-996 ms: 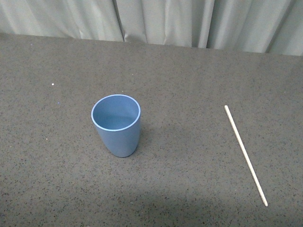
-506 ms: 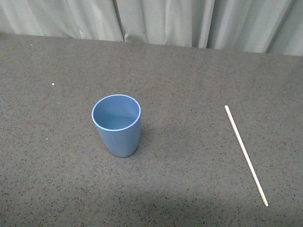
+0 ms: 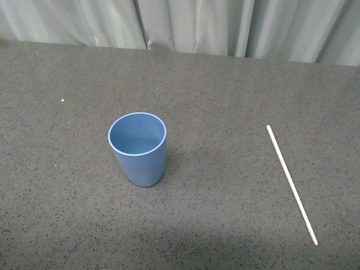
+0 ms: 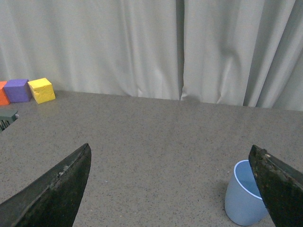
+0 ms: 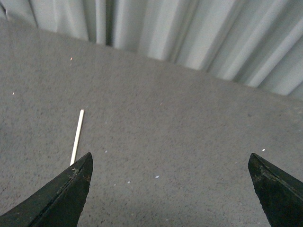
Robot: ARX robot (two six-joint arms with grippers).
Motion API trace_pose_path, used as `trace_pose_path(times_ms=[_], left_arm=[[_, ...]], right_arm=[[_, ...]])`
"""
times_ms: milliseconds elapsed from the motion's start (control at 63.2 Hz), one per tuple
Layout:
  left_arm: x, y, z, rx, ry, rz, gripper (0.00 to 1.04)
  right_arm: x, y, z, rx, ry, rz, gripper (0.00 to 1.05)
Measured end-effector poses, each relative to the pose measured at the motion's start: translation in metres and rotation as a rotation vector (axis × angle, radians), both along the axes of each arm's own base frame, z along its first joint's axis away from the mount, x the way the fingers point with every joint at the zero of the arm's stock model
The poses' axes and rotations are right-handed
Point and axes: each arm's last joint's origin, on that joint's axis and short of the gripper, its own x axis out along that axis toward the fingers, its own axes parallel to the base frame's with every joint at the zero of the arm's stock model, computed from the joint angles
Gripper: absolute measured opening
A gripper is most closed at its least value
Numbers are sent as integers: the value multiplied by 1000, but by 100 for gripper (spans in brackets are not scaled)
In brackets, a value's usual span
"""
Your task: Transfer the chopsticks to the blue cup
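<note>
The blue cup point(image 3: 138, 149) stands upright and empty on the grey speckled table, left of centre in the front view. The chopstick point(image 3: 291, 183), a thin cream-white stick, lies flat to the cup's right, running from the mid right toward the near right. Neither arm shows in the front view. My left gripper point(image 4: 170, 151) is open and empty above the table; the cup point(image 4: 244, 201) sits beside one of its fingertips point(image 4: 277, 182). My right gripper point(image 5: 170, 158) is open and empty; the chopstick point(image 5: 77, 136) lies just beyond one of its fingertips point(image 5: 75, 187).
A pale curtain point(image 3: 225, 25) hangs along the table's far edge. In the left wrist view, yellow point(image 4: 41, 90), purple point(image 4: 17, 89) and orange point(image 4: 2, 93) blocks sit by the curtain, with a dark object point(image 4: 5, 119) near them at the picture's edge.
</note>
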Motion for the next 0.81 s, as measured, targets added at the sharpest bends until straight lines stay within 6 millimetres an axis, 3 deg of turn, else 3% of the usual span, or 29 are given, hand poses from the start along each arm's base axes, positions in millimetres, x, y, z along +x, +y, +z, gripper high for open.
trace_pose_path(times_ms=[174,348,569,806], left_arm=[[0,0,0,0,0,0,98],[0,0,0,0,0,0,98],[0,0,0,0,0,0,98],[0,0,0,0,0,0,98]], right_arm=[[52,12,0,96,232,85,95],[111,25,-26,192,491,63,95],[156,37,-63,261,740,14,95],[189,51,-87,256,847,-10,95]])
